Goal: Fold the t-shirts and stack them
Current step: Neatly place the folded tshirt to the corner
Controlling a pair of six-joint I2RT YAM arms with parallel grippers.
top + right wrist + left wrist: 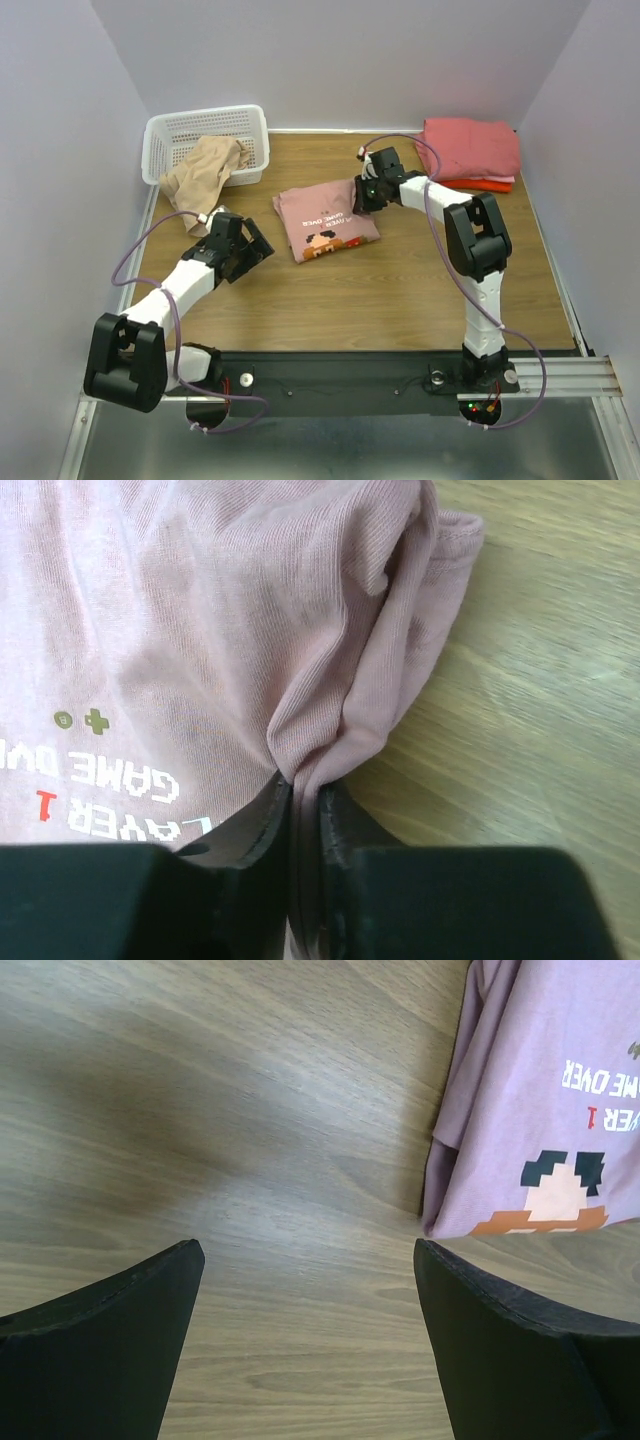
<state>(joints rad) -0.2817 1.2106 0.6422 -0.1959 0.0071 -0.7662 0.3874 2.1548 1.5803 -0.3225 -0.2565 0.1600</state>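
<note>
The left pincer (305, 1290), its fingers spread, hovers over the wooden table (250, 1140) beside the dusty-pink t-shirt (540, 1090).

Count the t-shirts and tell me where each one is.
4: a pink shirt mid-table; a beige shirt spilling from the basket; a salmon shirt atop an orange shirt, far right. That stack may hide more.

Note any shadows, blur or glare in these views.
Top external: even soft light, sharp, faint shadow beneath the left arm. Left wrist: a broad soft shadow darkens the table at upper left; the pink shirt print is legible. Right wrist: cloth weave crisp near the jaws, wood at right softer with pale sheen.
</note>
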